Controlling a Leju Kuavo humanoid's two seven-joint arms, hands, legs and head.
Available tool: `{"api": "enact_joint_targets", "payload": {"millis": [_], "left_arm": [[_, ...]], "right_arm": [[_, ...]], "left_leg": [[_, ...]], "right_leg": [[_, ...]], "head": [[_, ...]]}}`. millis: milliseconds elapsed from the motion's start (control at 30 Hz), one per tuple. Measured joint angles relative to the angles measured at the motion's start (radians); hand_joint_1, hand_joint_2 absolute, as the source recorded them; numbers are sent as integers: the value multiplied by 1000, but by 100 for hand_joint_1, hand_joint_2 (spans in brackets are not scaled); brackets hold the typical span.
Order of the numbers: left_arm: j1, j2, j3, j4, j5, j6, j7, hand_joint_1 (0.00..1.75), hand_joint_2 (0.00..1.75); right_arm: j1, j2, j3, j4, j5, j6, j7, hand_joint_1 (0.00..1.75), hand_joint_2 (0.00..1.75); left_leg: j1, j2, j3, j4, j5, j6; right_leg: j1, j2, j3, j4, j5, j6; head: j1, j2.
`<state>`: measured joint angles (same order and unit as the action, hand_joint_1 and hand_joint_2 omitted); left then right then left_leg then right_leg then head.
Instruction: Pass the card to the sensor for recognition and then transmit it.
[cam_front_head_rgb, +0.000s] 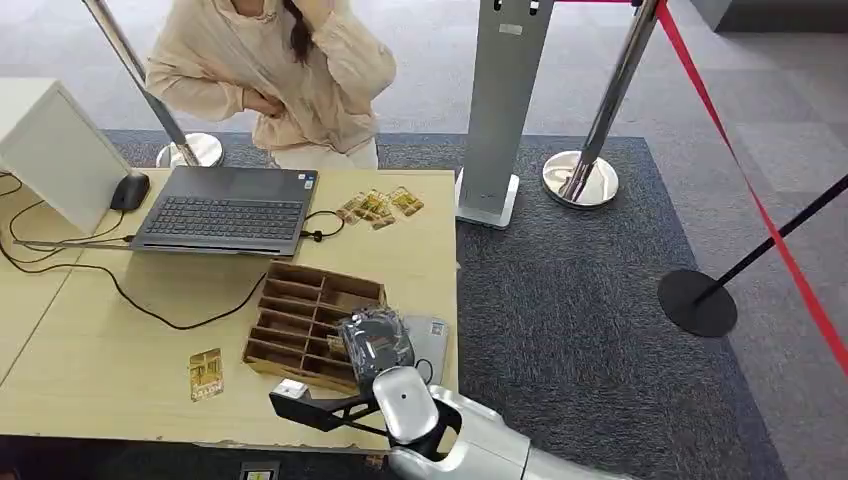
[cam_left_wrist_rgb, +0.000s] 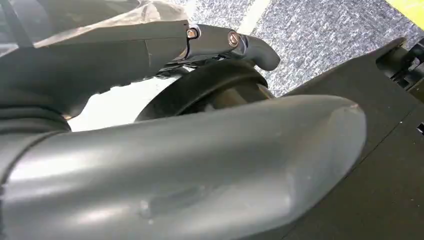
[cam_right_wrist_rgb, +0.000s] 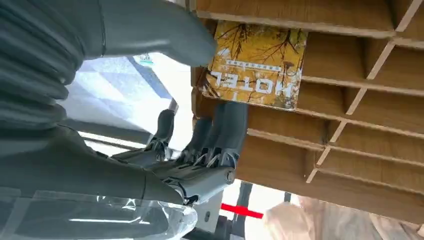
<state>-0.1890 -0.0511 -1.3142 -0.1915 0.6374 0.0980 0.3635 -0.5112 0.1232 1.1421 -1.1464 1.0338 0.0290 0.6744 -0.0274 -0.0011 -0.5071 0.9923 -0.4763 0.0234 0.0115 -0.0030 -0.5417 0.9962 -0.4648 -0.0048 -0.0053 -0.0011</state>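
The right hand (cam_front_head_rgb: 375, 342) is positioned over the near right part of the wooden organizer (cam_front_head_rgb: 300, 318), which rests on the desk (cam_front_head_rgb: 100, 350). In the right wrist view, this hand (cam_right_wrist_rgb: 200, 150) grips one yellow card (cam_right_wrist_rgb: 257, 65) printed with the word HOTEL, pinched between the thumb on its face and the darker fingers (cam_right_wrist_rgb: 227, 125) behind it. The card is held directly in front of the organizer's (cam_right_wrist_rgb: 350, 100) slatted compartments; whether it touches the slats cannot be told.

The left hand (cam_left_wrist_rgb: 200, 165) appears close-up in the left wrist view, with a thick grey thumb and one darker finger above it. It is open.

One further yellow card (cam_front_head_rgb: 205, 373) lies flat on the desk, to the left of the organizer and well apart from it. A cluster of similar cards (cam_front_head_rgb: 380, 207) lies near the far edge of the desk, to the right of the laptop; an exact count cannot be told. One flat grey device (cam_front_head_rgb: 430, 340) lies just beside the organizer on its right side.

Other items on the desk: one open laptop (cam_front_head_rgb: 225, 210), one dark mouse (cam_front_head_rgb: 130, 190) and one white box (cam_front_head_rgb: 50, 150). One person (cam_front_head_rgb: 280, 70) is present behind the desk. One grey kiosk stand (cam_front_head_rgb: 500, 110) is on the carpet, with two chrome posts (cam_front_head_rgb: 600, 120) in view.
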Motion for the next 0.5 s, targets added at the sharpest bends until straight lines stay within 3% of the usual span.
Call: {"api": "enact_joint_targets", "payload": {"millis": [500], "left_arm": [[0,0,0,0,-6,0,0,0,0]], "right_arm": [[0,5,-1,23,2,-27,-3,122,175]], "left_leg": [[0,0,0,0,0,0]], "right_leg": [[0,0,0,0,0,0]], "head": [[0,0]]}}
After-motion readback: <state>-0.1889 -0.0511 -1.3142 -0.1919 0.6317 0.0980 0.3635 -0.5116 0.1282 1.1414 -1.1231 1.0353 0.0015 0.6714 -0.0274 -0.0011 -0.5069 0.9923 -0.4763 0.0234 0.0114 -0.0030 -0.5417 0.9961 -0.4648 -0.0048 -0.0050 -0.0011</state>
